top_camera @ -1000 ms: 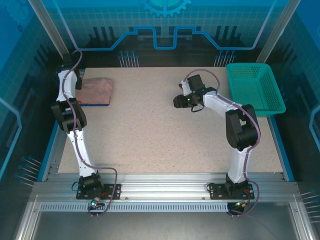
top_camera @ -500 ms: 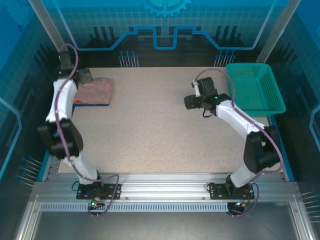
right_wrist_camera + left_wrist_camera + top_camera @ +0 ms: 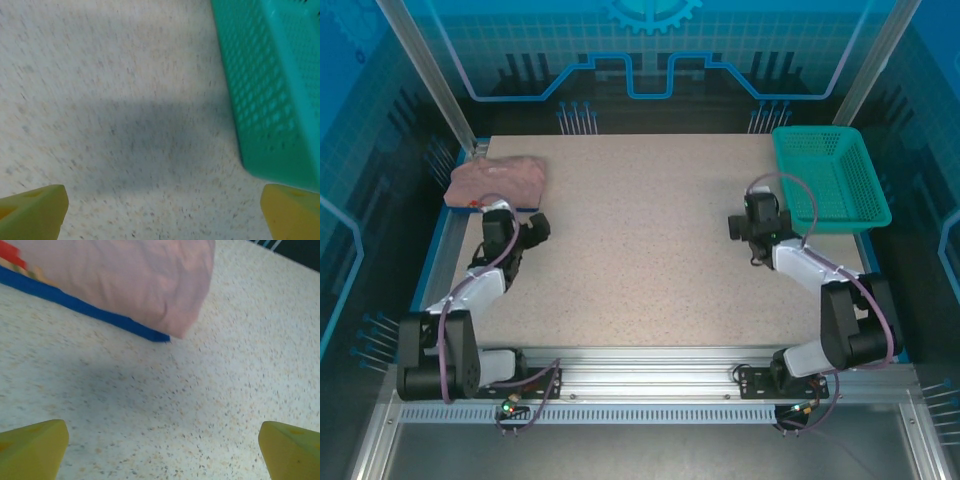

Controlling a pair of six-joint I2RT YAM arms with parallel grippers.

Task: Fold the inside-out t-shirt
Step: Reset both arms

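At the far left corner of the tabletop [image 3: 640, 260] lies the inside-out t-shirt [image 3: 500, 178], a dusty-pink bundle folded into a rough, soft rectangle. A small orange-red mark [image 3: 472, 203] shows at its near left edge. It rests on a dark blue cloth [image 3: 520, 209], which peeks out as a thin strip along the near side. In the left wrist view the pink fabric [image 3: 125, 280] overhangs that blue strip [image 3: 100, 315] at the rounded right-hand corner, with the red mark [image 3: 12, 255] off at the far left. A little nearer in on the tabletop's left side hangs the left claw [image 3: 535, 228]. It is low over the bare speckled surface, close to the shirt's near right corner but not touching it. Its jaws stand spread wide, the yellow fingertips [image 3: 35, 447] sitting at the two bottom corners of its own camera view with nothing but tabletop [image 3: 200, 390] between them. Across on the tabletop's right side, the right claw [image 3: 735, 225] is also low over bare surface, and it too is gaping wide and holding nothing [image 3: 162, 210]. Its shadow falls on the speckled top beneath it. Just beyond it, at the tabletop's far right edge, sits a teal mesh basket [image 3: 830, 180], its perforated wall [image 3: 270, 90] close beside the claw yet apart from it.
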